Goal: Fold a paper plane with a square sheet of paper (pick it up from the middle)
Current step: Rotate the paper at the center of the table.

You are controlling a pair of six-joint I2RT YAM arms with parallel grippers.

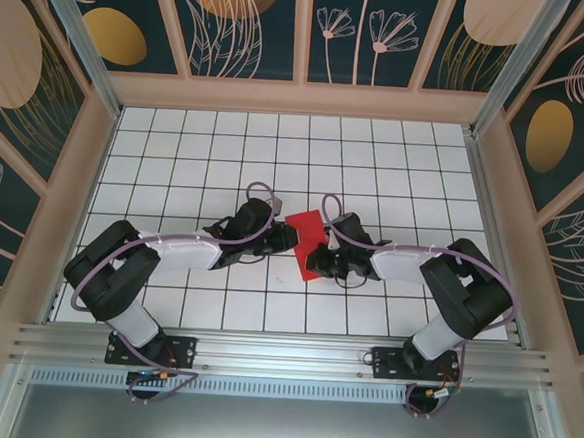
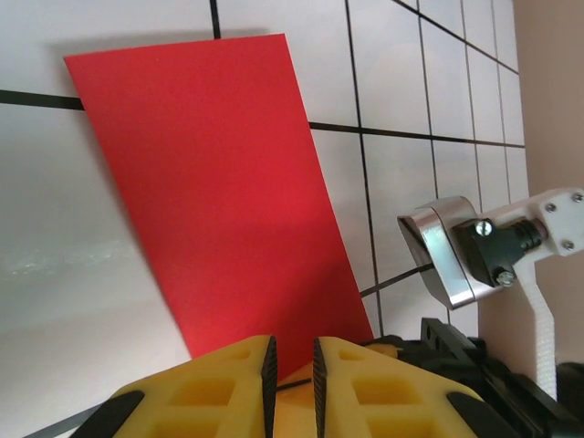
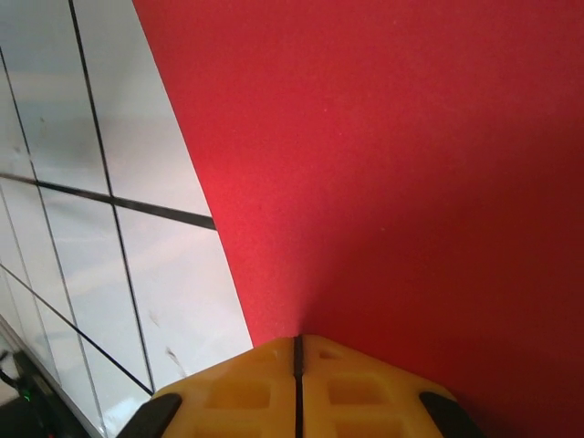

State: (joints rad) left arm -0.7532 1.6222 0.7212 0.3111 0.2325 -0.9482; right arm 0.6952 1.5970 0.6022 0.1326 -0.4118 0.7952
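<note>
The square sheet of paper [image 1: 309, 230] is plain bright red and sits mid-table between my two grippers. In the left wrist view the paper [image 2: 219, 182] slants away from the yellow fingers and casts a shadow on the tiles to its left. My left gripper [image 2: 292, 358] [image 1: 293, 238] is at the sheet's near edge. Its jaws stand a narrow gap apart, with red showing between them. My right gripper [image 3: 297, 345] [image 1: 318, 257] is shut, its pads pressed together on the edge of the paper [image 3: 411, 182].
The table [image 1: 395, 176] is white with a black grid, walled by patterned panels. A metal rail [image 1: 282, 357] runs along the near edge. The right arm's silver wrist mount [image 2: 452, 251] is close on the right in the left wrist view. Both arms crowd the centre.
</note>
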